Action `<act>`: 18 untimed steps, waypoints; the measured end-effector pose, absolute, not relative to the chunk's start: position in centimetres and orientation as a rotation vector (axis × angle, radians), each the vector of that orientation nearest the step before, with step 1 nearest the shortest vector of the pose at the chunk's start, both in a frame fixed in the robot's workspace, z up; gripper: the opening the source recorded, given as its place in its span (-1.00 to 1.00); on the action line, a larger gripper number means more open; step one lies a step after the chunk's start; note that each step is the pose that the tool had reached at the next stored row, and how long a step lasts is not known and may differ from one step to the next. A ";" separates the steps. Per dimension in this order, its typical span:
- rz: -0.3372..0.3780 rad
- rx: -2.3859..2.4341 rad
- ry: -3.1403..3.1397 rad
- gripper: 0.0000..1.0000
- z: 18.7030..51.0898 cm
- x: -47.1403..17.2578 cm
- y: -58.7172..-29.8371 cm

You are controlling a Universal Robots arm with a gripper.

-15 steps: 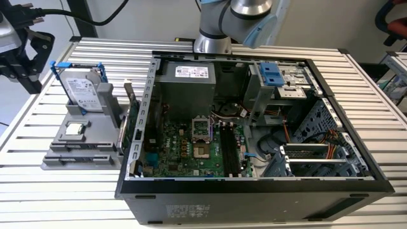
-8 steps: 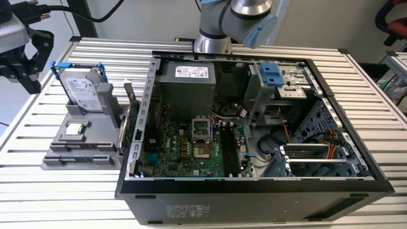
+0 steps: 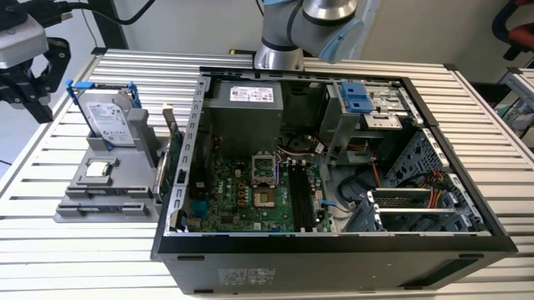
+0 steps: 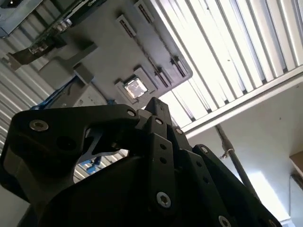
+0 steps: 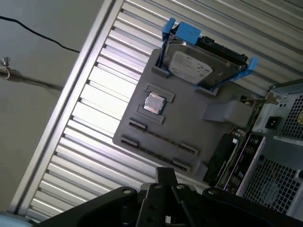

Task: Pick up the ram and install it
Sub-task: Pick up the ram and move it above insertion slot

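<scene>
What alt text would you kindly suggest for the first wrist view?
A grey holder on a slatted table carries a hard drive in blue rails and a small silver processor chip; the black gripper sits in the foreground.

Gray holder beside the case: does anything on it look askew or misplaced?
Nothing stands out. The hard drive stands on edge in its slot, and the processor chip lies flat in its square recess.

White labels (image 3: 252, 94), no print legible.
In the exterior view, one sits on the hard drive (image 3: 111, 119) at the exterior view's left, one on the power supply (image 3: 246, 125) at upper middle, and one on the computer case (image 3: 351, 265) wall at the lower edge; all lettering is too small to read.
</scene>
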State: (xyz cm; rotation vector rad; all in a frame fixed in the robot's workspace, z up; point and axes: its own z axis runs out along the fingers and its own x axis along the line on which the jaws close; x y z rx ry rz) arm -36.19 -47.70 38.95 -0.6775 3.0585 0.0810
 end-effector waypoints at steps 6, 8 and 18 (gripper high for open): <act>0.081 -0.807 3.029 -1.00 38.9 -36.2 -47.7; 0.082 -0.851 3.018 -1.00 38.9 -36.2 -47.7; 0.082 -1.062 2.954 -1.00 38.9 -36.2 -47.7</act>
